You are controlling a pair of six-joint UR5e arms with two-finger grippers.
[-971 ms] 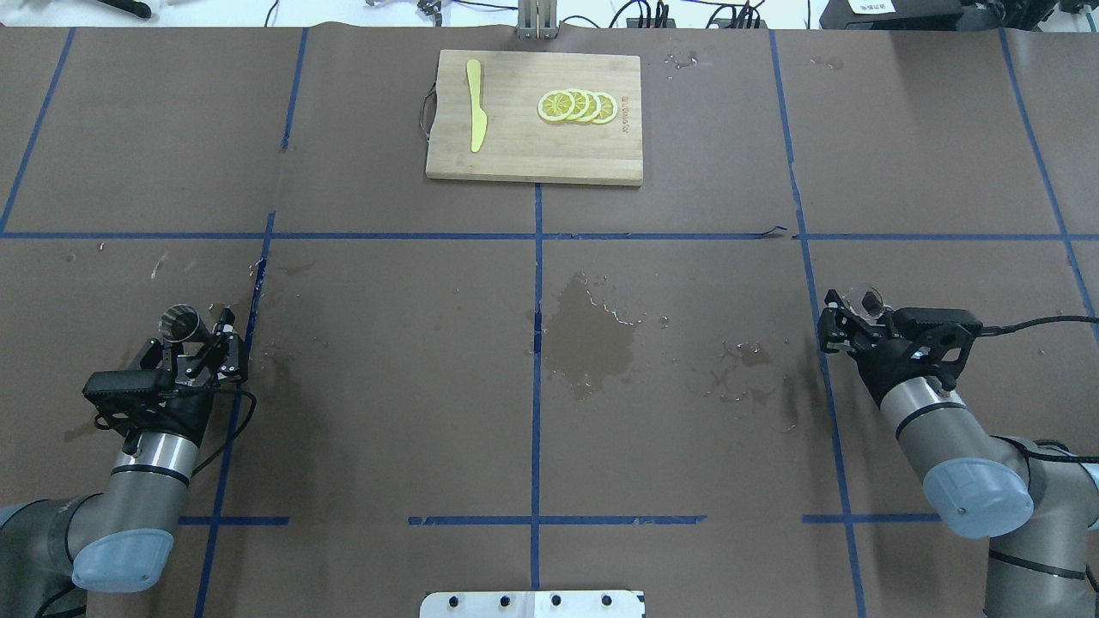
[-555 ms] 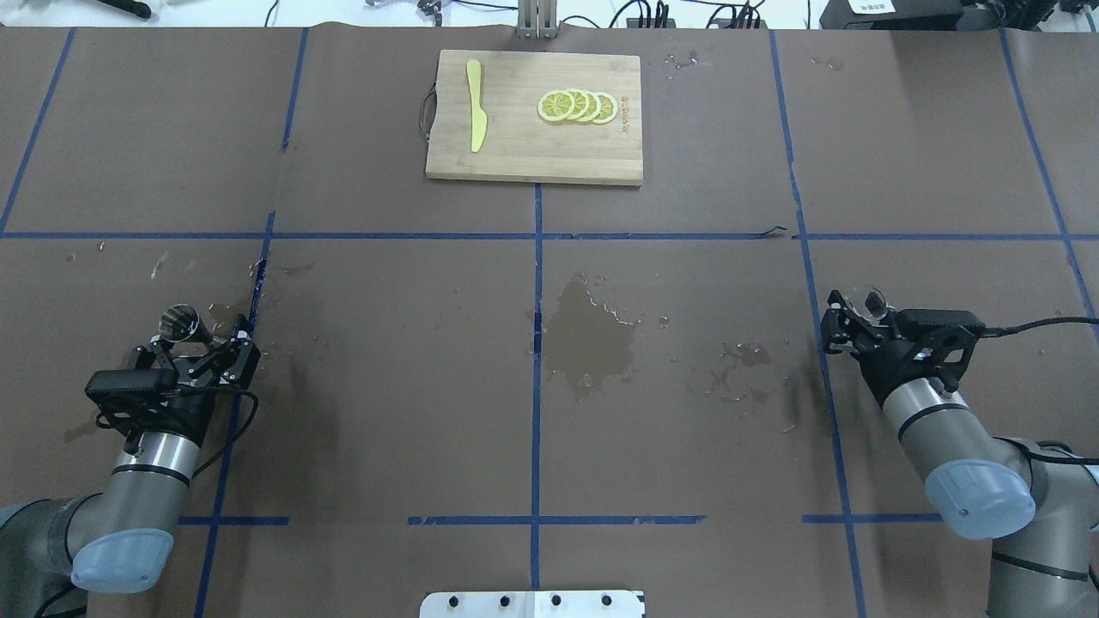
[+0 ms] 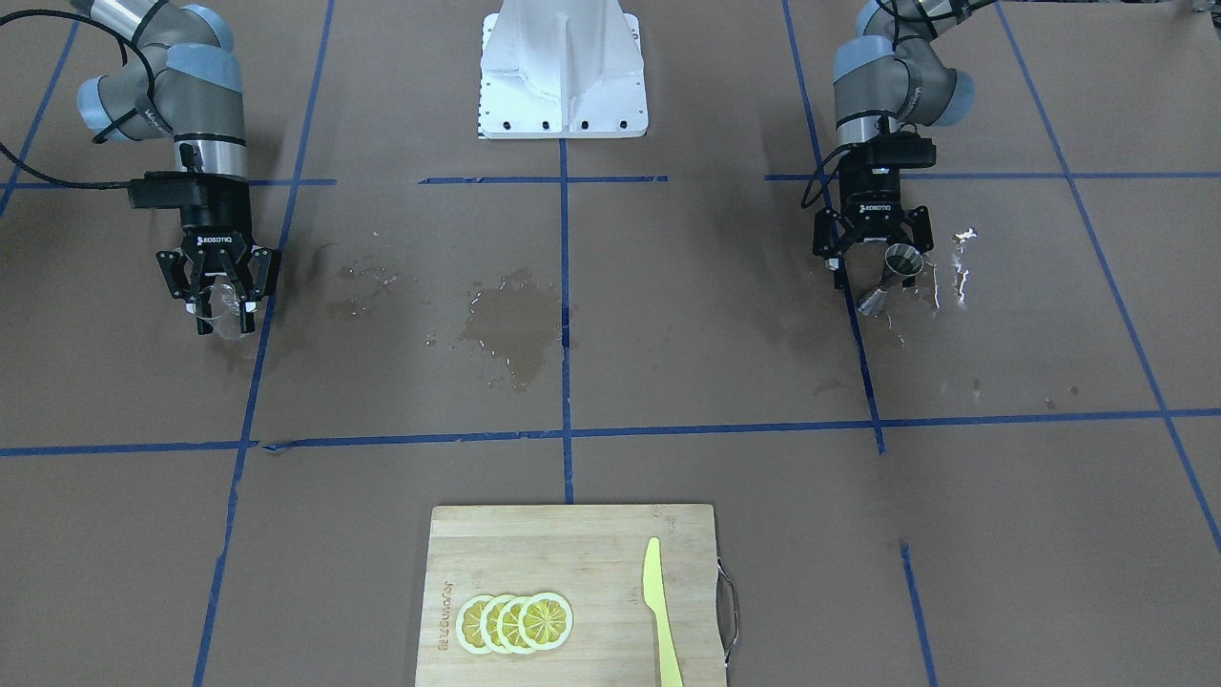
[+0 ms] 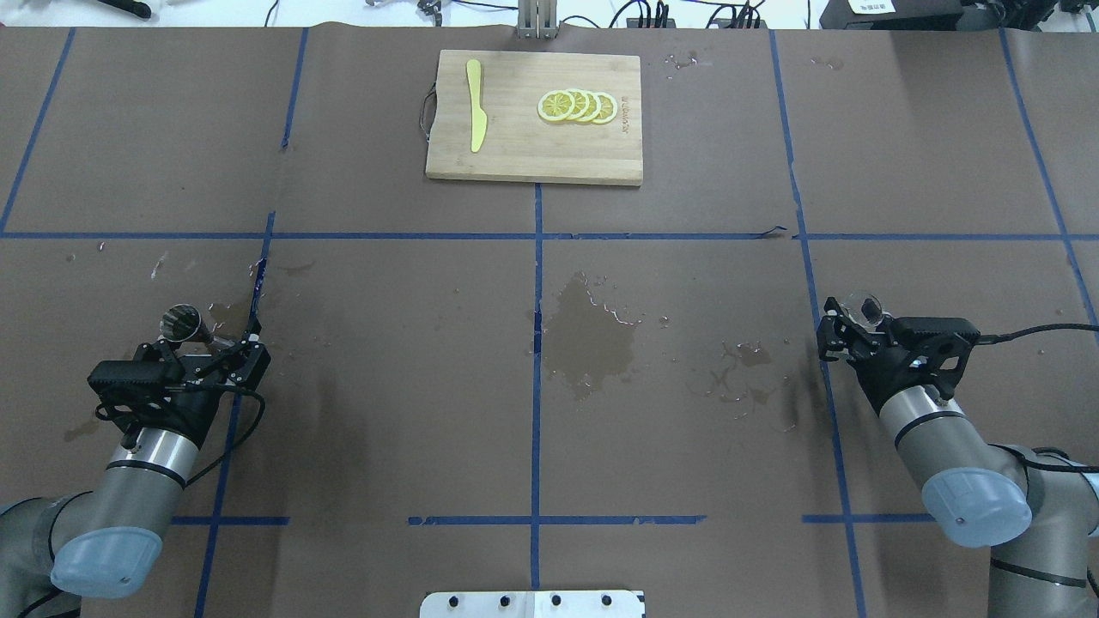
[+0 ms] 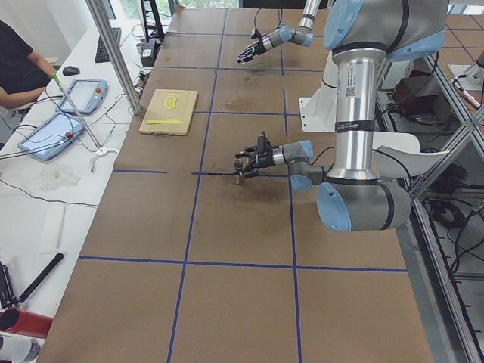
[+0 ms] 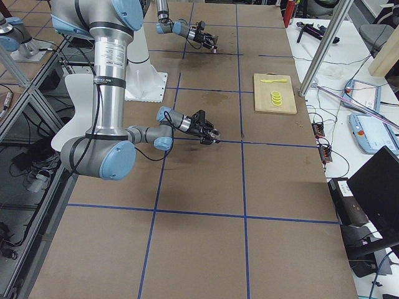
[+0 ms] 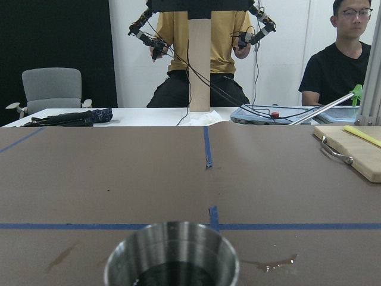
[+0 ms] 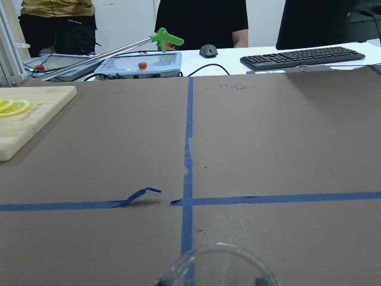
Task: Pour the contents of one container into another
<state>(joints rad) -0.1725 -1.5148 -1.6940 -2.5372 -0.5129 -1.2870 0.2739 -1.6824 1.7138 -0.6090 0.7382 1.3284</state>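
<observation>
The left arm lies low and nearly level over the table [image 4: 386, 283], reaching out from the robot's edge near the table's left end. The left gripper [image 4: 202, 348] has its fingers spread wide apart and holds nothing. The metal jigger [image 4: 180, 322] stands upright on the table between the fingertips, close to a blue tape line [image 4: 258, 283]. In the left wrist view the jigger's rim fills the bottom centre, with dark liquid inside. The right arm mirrors this pose near the table's right end, its forearm stretched low from the robot's edge. The right gripper [image 4: 852, 316] has its fingers around the glass beaker [image 4: 863, 305] and appears clamped on it, though I cannot tell whether the glass touches the table. A wet patch [image 4: 588, 330] darkens the table's middle. Against the far edge lies a cutting board [image 4: 532, 154] with lemon slices [image 4: 577, 106] and a yellow knife [image 4: 475, 116].
</observation>
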